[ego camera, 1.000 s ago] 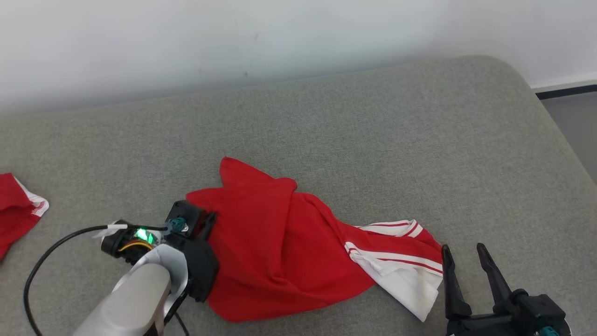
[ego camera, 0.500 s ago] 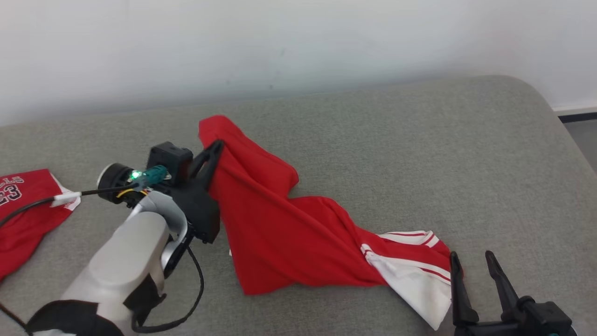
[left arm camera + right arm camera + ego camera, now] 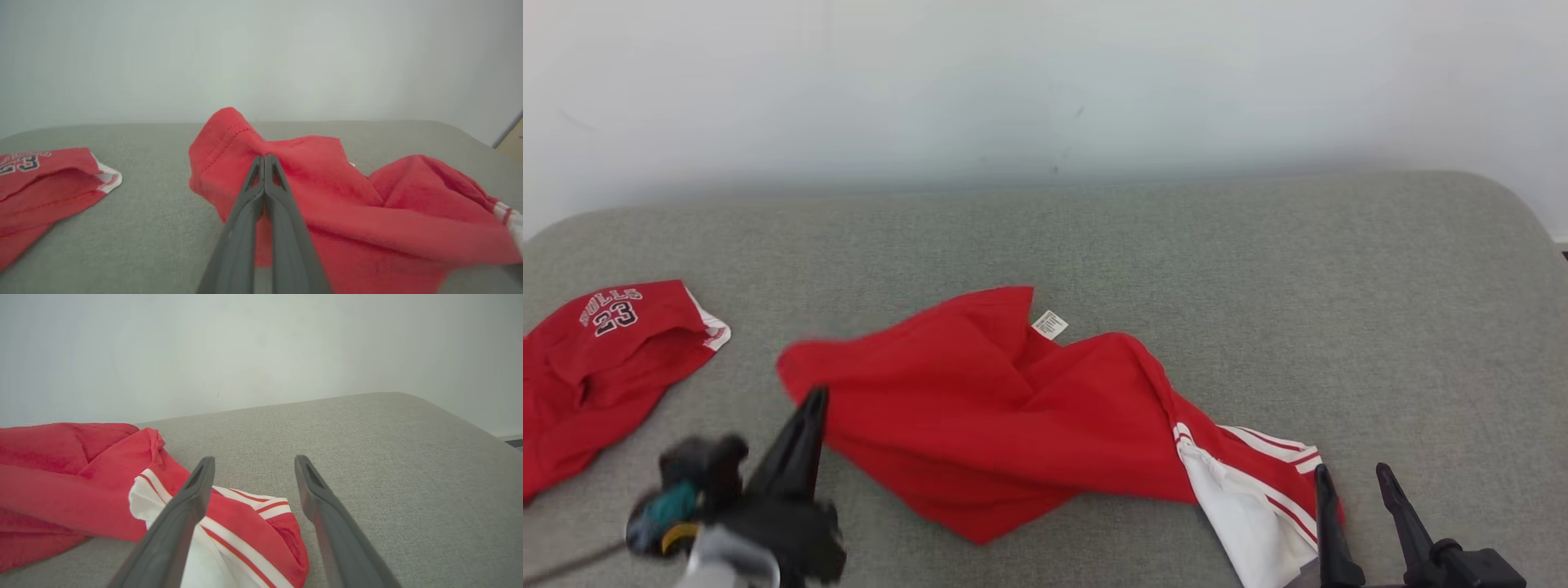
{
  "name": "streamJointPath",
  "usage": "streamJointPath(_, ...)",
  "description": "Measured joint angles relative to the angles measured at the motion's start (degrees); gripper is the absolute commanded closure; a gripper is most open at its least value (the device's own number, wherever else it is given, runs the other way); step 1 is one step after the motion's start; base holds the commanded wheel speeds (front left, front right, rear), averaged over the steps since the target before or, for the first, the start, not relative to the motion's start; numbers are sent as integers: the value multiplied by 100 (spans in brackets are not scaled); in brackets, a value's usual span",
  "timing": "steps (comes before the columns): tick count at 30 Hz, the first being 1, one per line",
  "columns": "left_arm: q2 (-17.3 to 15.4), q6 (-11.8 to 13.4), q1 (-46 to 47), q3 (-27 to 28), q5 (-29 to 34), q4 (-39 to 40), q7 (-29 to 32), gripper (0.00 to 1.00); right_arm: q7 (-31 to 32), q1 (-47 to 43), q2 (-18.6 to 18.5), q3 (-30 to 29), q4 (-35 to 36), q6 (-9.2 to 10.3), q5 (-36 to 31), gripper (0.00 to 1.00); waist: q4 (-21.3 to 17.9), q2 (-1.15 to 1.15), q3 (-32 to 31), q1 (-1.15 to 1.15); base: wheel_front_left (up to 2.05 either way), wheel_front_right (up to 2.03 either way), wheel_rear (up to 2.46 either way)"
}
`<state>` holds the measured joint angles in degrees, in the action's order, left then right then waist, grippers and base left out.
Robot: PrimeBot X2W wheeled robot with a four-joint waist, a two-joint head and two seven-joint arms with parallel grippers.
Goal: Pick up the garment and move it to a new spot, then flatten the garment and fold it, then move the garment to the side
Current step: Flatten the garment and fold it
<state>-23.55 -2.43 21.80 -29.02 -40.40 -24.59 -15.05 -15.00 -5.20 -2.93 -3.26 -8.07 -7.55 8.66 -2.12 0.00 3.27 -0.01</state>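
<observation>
On the grey fabric cushion [image 3: 1258, 269] the crumpled red cloth garment [image 3: 980, 408] runs nine to four o'clock, the left gripper [image 3: 264, 159] seemingly pinching the nine end and the right gripper [image 3: 253, 467] with jaws wide by the other.

Lettering I can read from the head view: the second red jersey [image 3: 580, 384], at far left, carries "BULLS" arched above the number "23". My left wrist view shows part of that "23". The garment [image 3: 980, 408] has a white sewn label [image 3: 1049, 324], its print too small to read.

Head cam high; wrist cams low, all share garment [image 3: 980, 425].
</observation>
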Motion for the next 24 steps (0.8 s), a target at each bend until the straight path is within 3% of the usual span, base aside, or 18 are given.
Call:
streamJointPath(6,405,89,-1355,620,-177,441,0,100,0,-31,1,-33,-35,0,-48,0,115,0,11,0,0,0,0)
streamJointPath(14,924,-49,-2064,801,84,97,0,100,0,-30,2,-30,-91,0,-76,0,175,0,4,0,0,0,0)
streamJointPath(15,961,-58,-2073,839,145,79,0,58,0,-30,0,-31,-92,0,-76,0,180,0,6,0,0,0,0)
streamJointPath(16,993,-62,-2068,896,176,78,0,0,0,-29,1,-30,-91,0,-76,0,184,0,7,0,0,0,0)
streamJointPath(24,979,-107,-1989,1657,593,556,0,0,0,-31,1,-33,-90,0,-77,0,166,0,38,0,0,0,0)
